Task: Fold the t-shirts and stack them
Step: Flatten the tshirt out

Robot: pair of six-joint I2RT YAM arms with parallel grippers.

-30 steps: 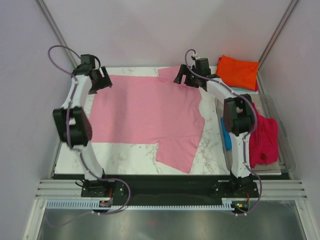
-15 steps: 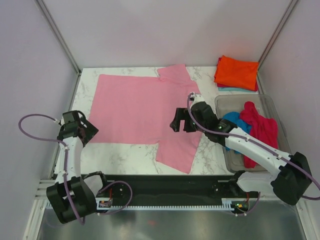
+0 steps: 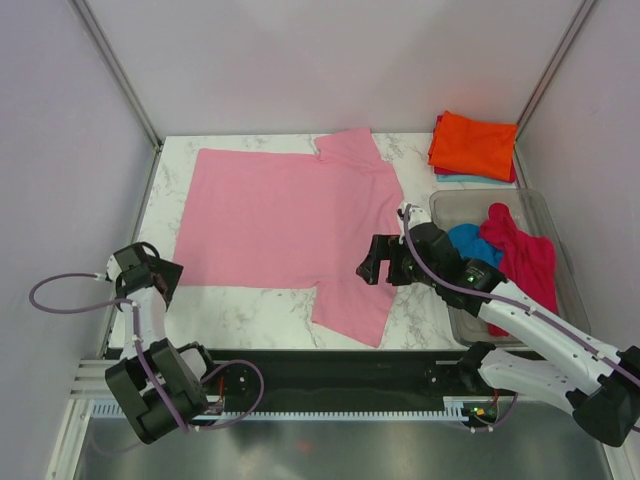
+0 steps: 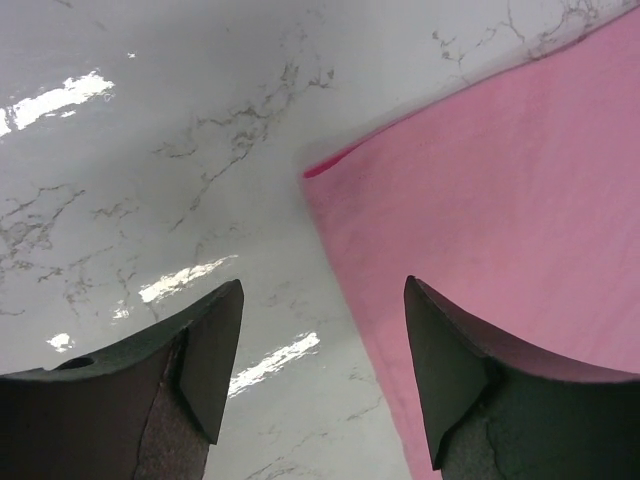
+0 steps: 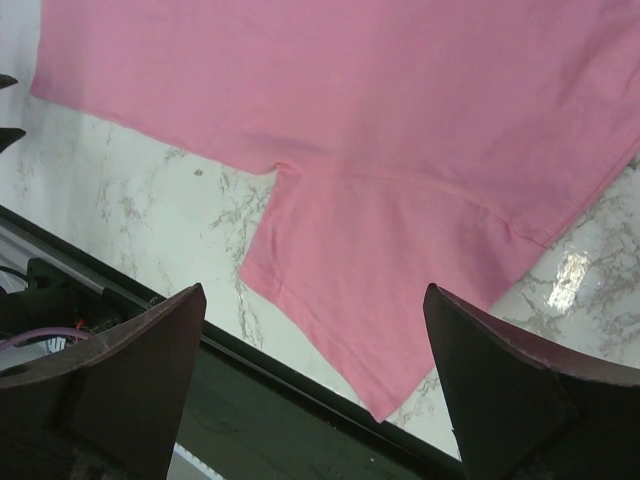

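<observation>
The light pink t-shirt [image 3: 290, 215] lies spread flat on the marble table [image 3: 250, 310], one sleeve at the far edge and one sleeve [image 3: 350, 305] at the near edge. My left gripper [image 3: 168, 274] is open and empty, low beside the shirt's near-left hem corner; the left wrist view shows that corner [image 4: 312, 172] between and ahead of my fingers [image 4: 215, 340]. My right gripper [image 3: 373, 264] is open and empty above the near sleeve, which shows in the right wrist view [image 5: 400, 290]. A folded orange t-shirt [image 3: 476, 142] lies on a pale blue one [image 3: 458, 178] at the back right.
A clear plastic bin [image 3: 545, 205] at the right holds a crimson-pink shirt [image 3: 525, 262] and a bright blue one [image 3: 466, 240]. The table's dark front rail [image 5: 300, 400] runs just below the near sleeve. Grey walls enclose the table on three sides.
Both arms have swung from the shirt's far edge to the near side: the left to the near-left corner, the right over the near sleeve. The shirt lies as before.
</observation>
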